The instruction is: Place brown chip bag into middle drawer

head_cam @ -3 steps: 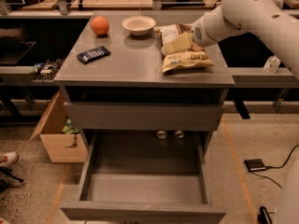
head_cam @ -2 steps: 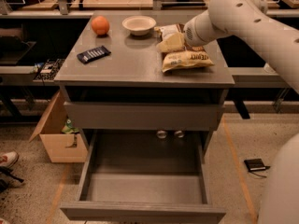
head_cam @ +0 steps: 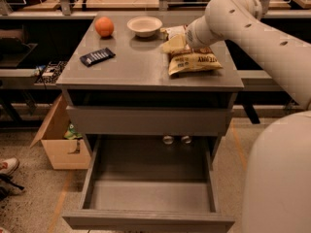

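The brown chip bag (head_cam: pixel 195 62) lies on the right side of the cabinet top, its yellow band with dark lettering facing up. My gripper (head_cam: pixel 179 43) reaches in from the right at the end of the white arm. It sits low over the bag's far left end, and the wrist hides where it meets the bag. The middle drawer (head_cam: pixel 146 195) stands pulled out at the bottom of the cabinet, with its flat grey floor bare.
An orange (head_cam: pixel 104 26), a white bowl (head_cam: pixel 145 25) and a dark blue wrapped bar (head_cam: pixel 97 57) lie on the cabinet top. A closed drawer front (head_cam: pixel 146 120) sits above the open drawer. A cardboard box (head_cam: pixel 58 140) stands on the floor to the left.
The arm has swung left and nearer the camera, and the gripper has shifted a little left over the bag's far end. The bag has not visibly moved.
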Robot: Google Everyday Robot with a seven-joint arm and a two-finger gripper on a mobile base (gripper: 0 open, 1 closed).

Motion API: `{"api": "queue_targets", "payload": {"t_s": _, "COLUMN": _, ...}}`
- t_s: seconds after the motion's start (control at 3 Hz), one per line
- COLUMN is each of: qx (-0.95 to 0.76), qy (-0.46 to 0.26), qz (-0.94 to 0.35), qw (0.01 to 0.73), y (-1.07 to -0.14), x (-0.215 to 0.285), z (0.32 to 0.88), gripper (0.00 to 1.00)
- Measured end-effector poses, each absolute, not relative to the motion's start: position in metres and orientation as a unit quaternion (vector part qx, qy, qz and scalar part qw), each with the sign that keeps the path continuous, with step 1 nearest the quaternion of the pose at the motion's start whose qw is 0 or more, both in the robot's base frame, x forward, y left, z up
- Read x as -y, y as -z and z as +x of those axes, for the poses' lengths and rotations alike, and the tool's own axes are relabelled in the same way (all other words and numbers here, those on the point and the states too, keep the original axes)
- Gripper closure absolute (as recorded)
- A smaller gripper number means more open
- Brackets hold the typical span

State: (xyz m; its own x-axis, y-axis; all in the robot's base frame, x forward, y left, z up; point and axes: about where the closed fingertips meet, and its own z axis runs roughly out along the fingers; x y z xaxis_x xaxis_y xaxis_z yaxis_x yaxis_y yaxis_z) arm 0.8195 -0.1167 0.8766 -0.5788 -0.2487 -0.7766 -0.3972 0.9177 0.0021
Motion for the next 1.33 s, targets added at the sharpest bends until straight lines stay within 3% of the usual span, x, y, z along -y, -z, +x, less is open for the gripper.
{"api": "queue_targets", "payload": {"t_s": 0.33, "qx": -0.888, "qy": -0.087, "qz": -0.178, "qw": 0.416, "y": -0.868, "x": 0.117, "z": 0.826, "gripper": 0.18}}
{"api": "queue_targets", "payload": {"t_s": 1.33, "qx": -0.879, "qy": -0.056, "qz": -0.183, "qw": 0.437, "y": -0.907, "x": 0.134, "z": 0.781, "gripper": 0.88}}
